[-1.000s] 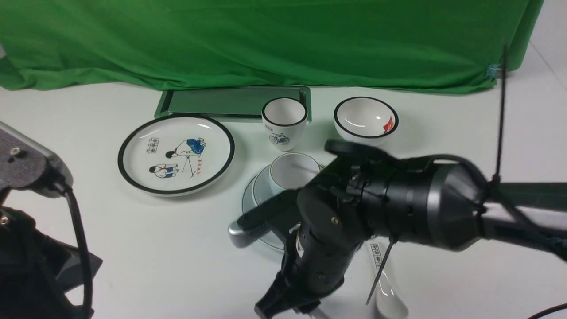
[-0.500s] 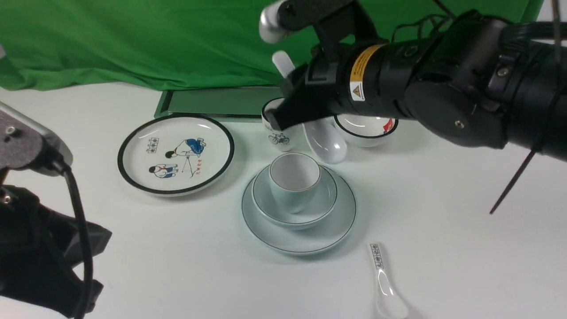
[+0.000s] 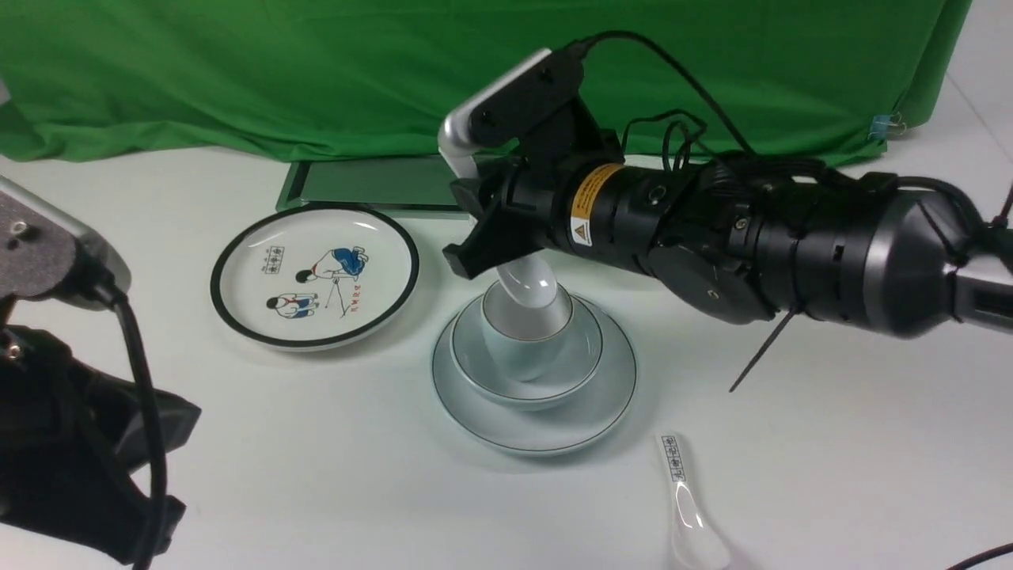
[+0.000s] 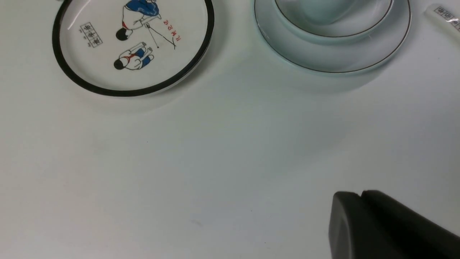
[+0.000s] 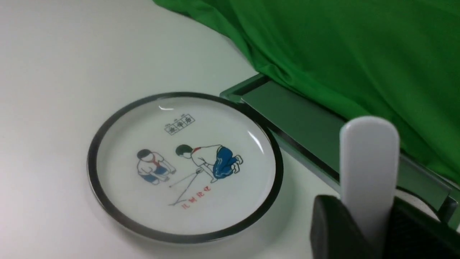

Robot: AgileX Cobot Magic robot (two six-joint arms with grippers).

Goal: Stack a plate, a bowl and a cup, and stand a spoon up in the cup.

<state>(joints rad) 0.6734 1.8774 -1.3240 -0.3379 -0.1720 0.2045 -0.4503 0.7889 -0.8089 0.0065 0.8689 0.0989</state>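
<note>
White tabletop (image 3: 316, 475), green cloth (image 3: 316, 71) behind: the right gripper (image 3: 495, 241) pinches the spoon (image 3: 529, 286) by its handle, near upright, scoop dipping into the cup (image 3: 524, 348) directly below. Well apart, the left gripper (image 4: 359, 201) is pressed together.

The right end effector (image 3: 492, 252) covers the spoon (image 3: 529, 288) handle; its scoop is in plain view at the cup's mouth.
</note>
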